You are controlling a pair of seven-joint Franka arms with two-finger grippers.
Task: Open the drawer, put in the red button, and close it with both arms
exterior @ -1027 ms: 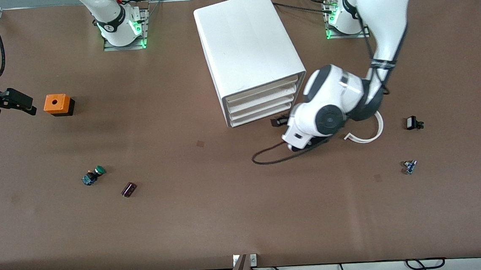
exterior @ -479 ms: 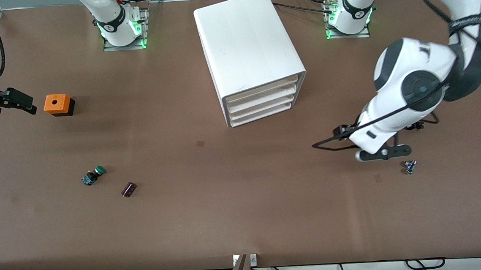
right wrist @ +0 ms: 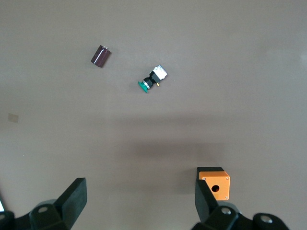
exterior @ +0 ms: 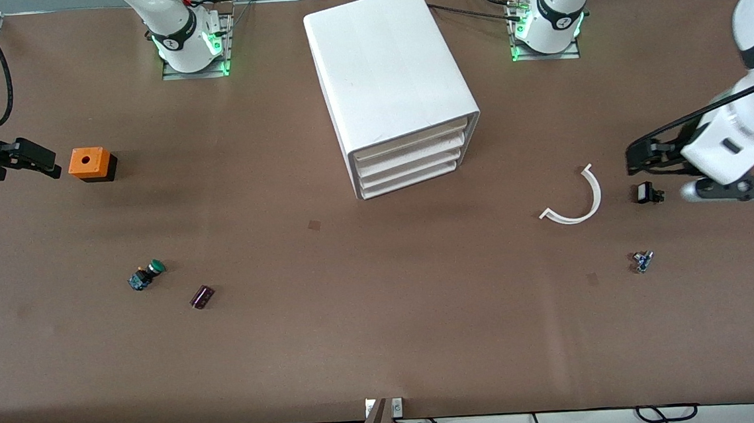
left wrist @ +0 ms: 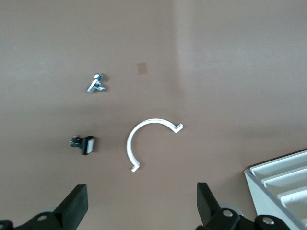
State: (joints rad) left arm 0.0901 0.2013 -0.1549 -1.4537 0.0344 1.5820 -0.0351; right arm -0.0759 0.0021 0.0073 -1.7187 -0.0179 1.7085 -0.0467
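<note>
The red button shows in no view. The white drawer cabinet (exterior: pixel 394 71) stands at the table's middle, toward the robots' bases, and its three drawers (exterior: pixel 410 159) look shut; a corner of it shows in the left wrist view (left wrist: pixel 283 177). My left gripper (exterior: pixel 635 157) is open and empty, up in the air at the left arm's end of the table, over the spot beside a small black part (exterior: pixel 646 193). Its fingers stand wide apart in the left wrist view (left wrist: pixel 141 211). My right gripper (exterior: pixel 42 162) is open and empty beside the orange box (exterior: pixel 89 163), and waits.
A white curved strip (exterior: pixel 596 193) lies between the cabinet and the black part. A small silver-blue part (exterior: pixel 642 261) lies nearer the front camera. A green-capped switch (exterior: pixel 147 274) and a dark red cylinder (exterior: pixel 202 297) lie toward the right arm's end.
My left arm has swung away from the cabinet's drawer fronts toward its own end of the table, uncovering the white curved strip. The right arm has not moved.
</note>
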